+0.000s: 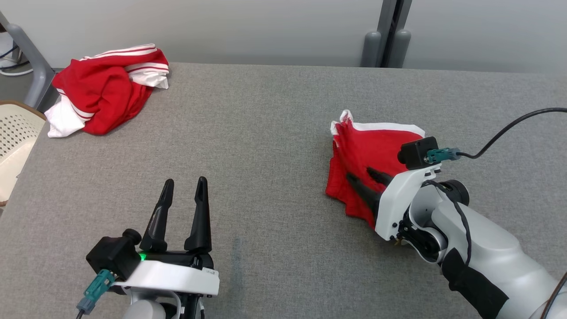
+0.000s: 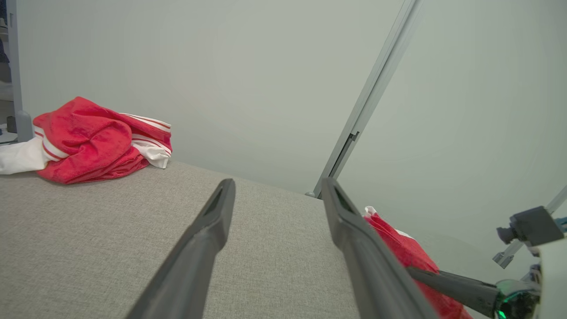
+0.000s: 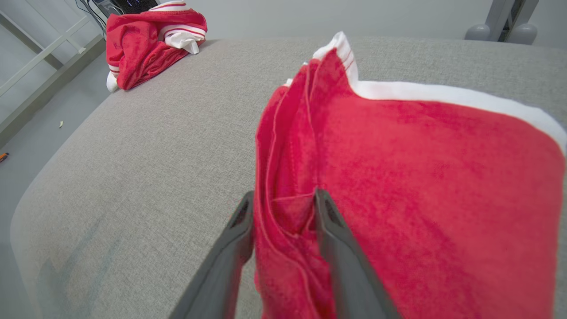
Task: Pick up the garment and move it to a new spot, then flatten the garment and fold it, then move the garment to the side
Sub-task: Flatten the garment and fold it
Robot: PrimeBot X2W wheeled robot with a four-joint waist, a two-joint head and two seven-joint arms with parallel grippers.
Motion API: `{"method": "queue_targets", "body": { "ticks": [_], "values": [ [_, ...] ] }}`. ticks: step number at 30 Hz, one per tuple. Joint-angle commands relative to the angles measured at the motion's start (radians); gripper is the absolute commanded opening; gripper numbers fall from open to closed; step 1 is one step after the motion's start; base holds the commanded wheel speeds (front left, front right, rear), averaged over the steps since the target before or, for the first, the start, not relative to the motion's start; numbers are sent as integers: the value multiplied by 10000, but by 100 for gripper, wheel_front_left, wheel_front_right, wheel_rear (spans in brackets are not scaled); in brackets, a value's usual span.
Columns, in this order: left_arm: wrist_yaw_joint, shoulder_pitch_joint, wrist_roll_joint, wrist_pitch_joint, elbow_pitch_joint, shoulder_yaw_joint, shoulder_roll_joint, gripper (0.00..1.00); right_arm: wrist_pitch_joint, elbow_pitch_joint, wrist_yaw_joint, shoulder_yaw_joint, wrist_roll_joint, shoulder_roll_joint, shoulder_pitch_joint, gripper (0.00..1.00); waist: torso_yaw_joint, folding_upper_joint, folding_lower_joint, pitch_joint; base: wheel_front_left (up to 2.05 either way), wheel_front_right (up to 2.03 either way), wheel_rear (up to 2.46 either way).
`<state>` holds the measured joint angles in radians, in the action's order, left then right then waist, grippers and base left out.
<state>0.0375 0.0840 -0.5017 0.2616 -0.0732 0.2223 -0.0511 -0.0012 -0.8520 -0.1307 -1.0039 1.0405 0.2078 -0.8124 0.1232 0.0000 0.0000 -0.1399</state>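
Garment point(image 1: 376, 146) is lying folded on the grey tabletop point(image 1: 266, 133), at about three o'clock from the middle of my head view. It is a red piece with a white band point(image 1: 390, 127) running along its far edge, and its layers are bunching into ridges on the nine o'clock side.

My right hand point(image 1: 359, 173) is reaching in from five o'clock and resting on the garment's near corner. Its two fingers point(image 3: 341, 248) are standing parted. In my right wrist view a loose ridge of red cloth is lying between them, brushing both inner faces without being pressed flat.

My left hand point(image 1: 185, 180) is sitting at seven o'clock, well apart from the garment. Its fingers are spread wide over bare tabletop and pointing toward twelve o'clock.

A crumpled red and white heap point(image 1: 106, 93) is sitting at ten o'clock on the far left corner of the tabletop, with one white part drooping at the left edge. A cream perforated basket with a brown rim is showing near it at nine o'clock. A black cable point(image 1: 509, 128) is running from my right wrist off toward three o'clock.
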Motion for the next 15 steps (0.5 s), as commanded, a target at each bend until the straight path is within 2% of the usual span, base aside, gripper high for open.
{"method": "queue_targets", "body": {
  "ticks": [1,8,15],
  "values": [
    [11,-72,16,48,15,-52,-20,100,-128,-58,-1,-28,-17,-15,-106,100,-37,0,0,11,0,0,0],
    [9,-129,57,49,45,-57,-14,100,-365,123,-1,-98,85,116,31,100,-157,0,0,39,0,0,0],
    [-15,-164,84,48,1,-21,-12,100,-776,1110,-1,-34,445,559,378,100,-349,0,0,120,0,0,0]
  ]
}}
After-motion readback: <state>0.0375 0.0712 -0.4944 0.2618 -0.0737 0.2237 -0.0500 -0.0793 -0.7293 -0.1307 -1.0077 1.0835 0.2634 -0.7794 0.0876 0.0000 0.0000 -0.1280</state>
